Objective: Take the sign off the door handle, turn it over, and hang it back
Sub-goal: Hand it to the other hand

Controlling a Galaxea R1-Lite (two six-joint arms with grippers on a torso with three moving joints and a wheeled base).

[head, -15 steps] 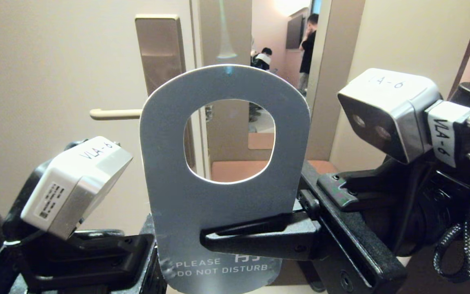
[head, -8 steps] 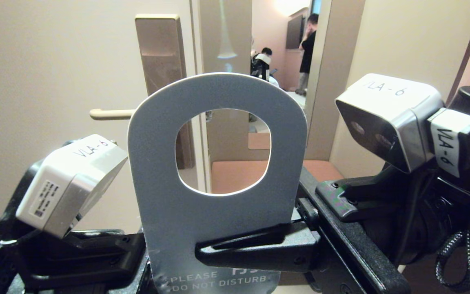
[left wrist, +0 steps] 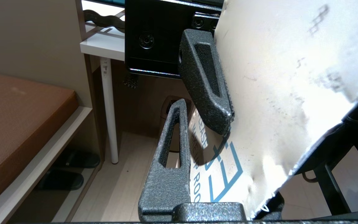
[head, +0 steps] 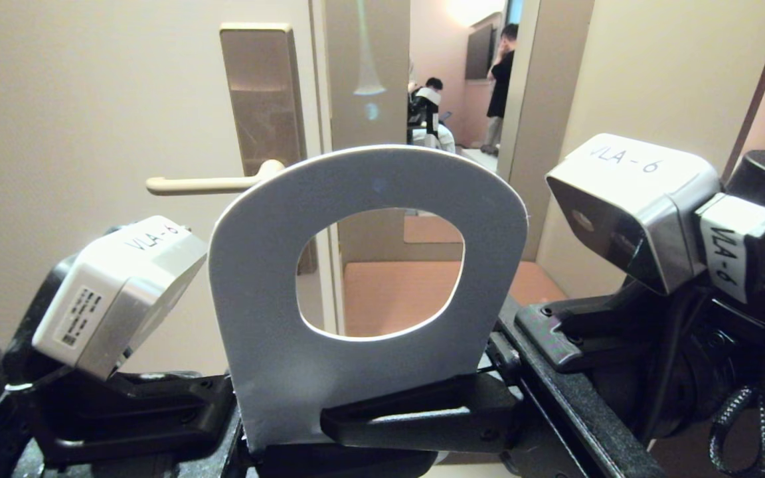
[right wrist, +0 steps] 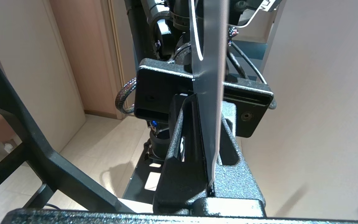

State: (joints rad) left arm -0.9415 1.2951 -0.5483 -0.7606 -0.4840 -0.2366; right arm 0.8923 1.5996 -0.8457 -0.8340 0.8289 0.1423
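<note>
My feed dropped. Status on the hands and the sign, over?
Right hand shut on the sign. Left hand closing on its lower end. Sign off the door handle, nothing blocking.

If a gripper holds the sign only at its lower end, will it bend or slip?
The sign probably stays stiff: it stands upright above the right gripper without sagging. It looks thin and light, edge-on in the right wrist view. Its smooth faces might slip, so a firm pinch seems wise.
</note>
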